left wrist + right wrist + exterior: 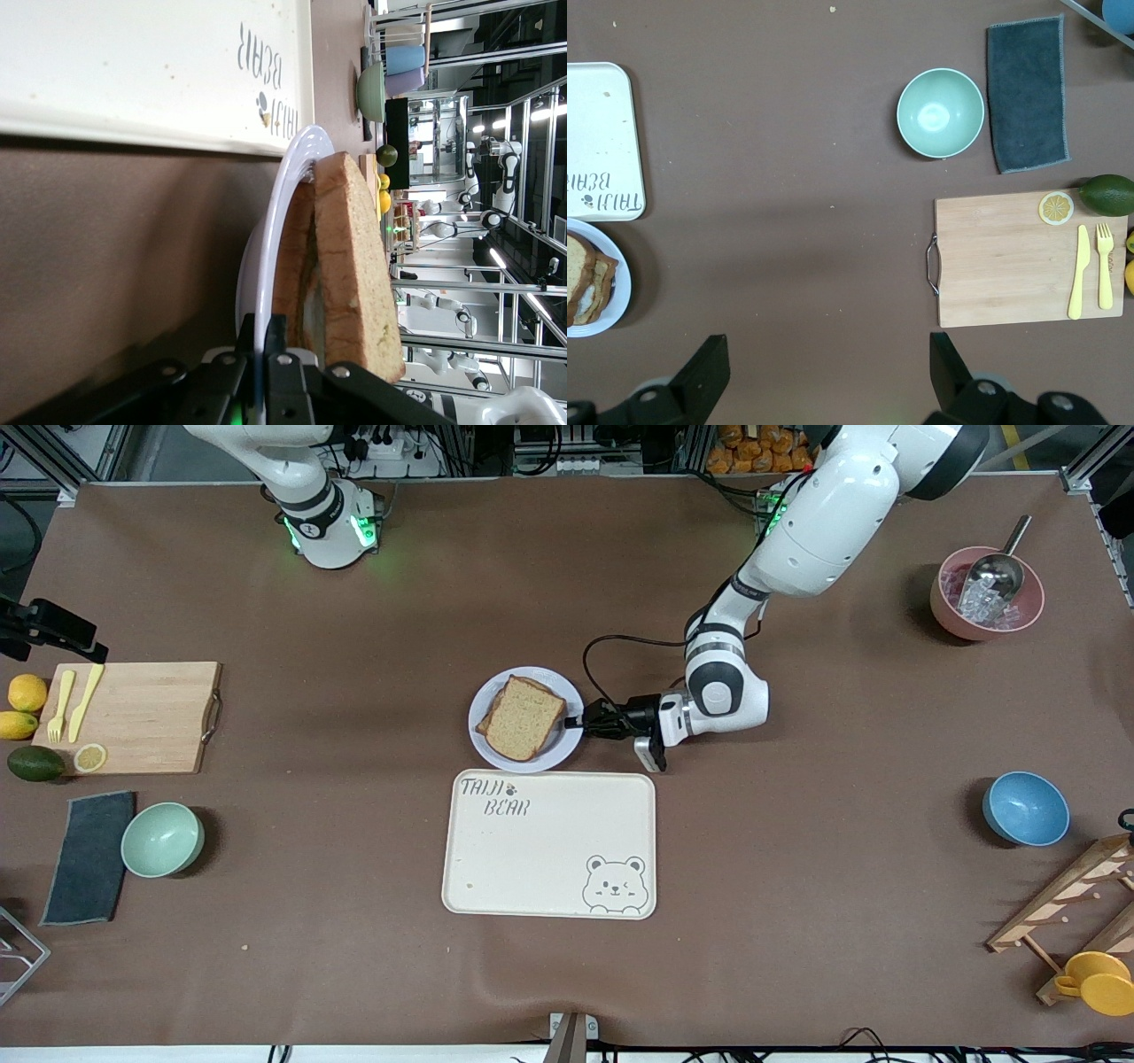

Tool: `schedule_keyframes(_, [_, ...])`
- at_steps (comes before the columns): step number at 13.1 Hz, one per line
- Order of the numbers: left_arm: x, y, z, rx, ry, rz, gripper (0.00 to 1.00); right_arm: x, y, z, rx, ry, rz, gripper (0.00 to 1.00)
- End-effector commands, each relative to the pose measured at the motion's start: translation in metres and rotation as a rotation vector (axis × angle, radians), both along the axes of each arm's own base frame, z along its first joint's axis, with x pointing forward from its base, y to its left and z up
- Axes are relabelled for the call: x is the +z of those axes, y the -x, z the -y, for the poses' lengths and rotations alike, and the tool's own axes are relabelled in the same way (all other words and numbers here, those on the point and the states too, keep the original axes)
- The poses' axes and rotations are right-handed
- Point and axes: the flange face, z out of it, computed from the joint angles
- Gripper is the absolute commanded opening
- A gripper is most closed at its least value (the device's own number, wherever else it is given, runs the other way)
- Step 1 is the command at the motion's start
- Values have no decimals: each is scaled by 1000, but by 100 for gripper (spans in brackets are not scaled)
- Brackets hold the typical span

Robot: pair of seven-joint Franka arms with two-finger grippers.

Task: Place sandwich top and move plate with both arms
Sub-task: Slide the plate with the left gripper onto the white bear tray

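Observation:
The sandwich top [524,717], a plain tan bread slice with a brown crust, lies on a stacked sandwich on the pale round plate [542,677], which sits just farther from the front camera than the tray. My left gripper [574,722] is shut on the plate's rim at the side toward the left arm's end. The left wrist view shows its gripper [266,332] clamped on the thin rim of the plate [288,190], with the sandwich top [350,266] beside it. My right gripper [828,372] is open and empty, high over bare table between the plate [622,297] and the cutting board; it is at the left edge of the front view.
A cream bear-printed tray [549,843] lies right next to the plate, nearer the front camera. Toward the right arm's end are a cutting board [133,716], a green bowl [162,839] and a grey cloth [89,856]. Toward the left arm's end are a blue bowl [1025,808] and a pink bowl [986,593].

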Motion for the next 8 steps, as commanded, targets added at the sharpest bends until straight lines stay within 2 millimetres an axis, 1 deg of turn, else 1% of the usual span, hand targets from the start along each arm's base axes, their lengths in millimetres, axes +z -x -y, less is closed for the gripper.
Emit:
schedule_keyframes(1, [31,4,0,35,18,-20,0,4,0,0,7,7,6,100])
schedule_keyframes(3, [51,5,-2,46,20,-45,0,4,0,0,7,7,6,100])
schedule_keyframes(5, [69,-1,-2,62,28,-57,0,3,-1,-2,10,7,4,100])
schedule_keyframes(6, [74,-8,-8,82,22,-55,0,3,-1,-2,10,7,4,100])
schedule_keyframes(8, [77,-22,-20,115,25,-54,0,3,-1,-1,9,7,4,100])
